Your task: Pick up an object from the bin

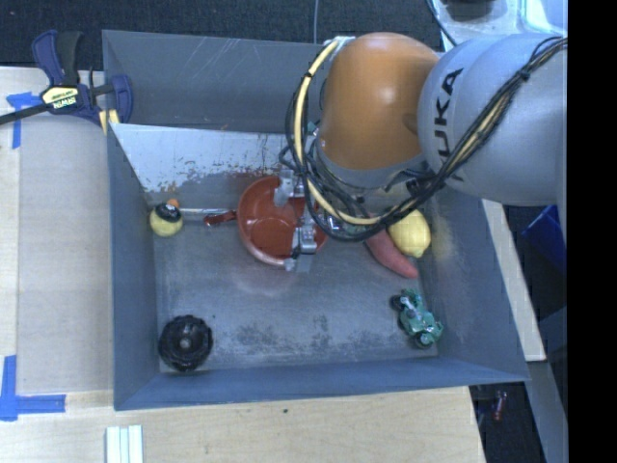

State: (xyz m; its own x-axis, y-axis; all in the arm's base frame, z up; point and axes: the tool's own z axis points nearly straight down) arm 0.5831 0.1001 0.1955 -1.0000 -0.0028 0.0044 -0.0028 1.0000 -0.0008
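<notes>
Jaws point(297, 228) sat low over the right edge of a red pan point(258, 222) near the bin's point(135, 287) middle. Couldn't tell how wide they were. A lemon point(412, 232) lay at 3 o'clock, a green toy point(416, 319) at 5, and a black knob point(185, 342) at 7.

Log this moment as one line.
gripper | over red bowl, mid-bin | nearest others: yellow fruit, pink piece | hold: cannot tell
</notes>
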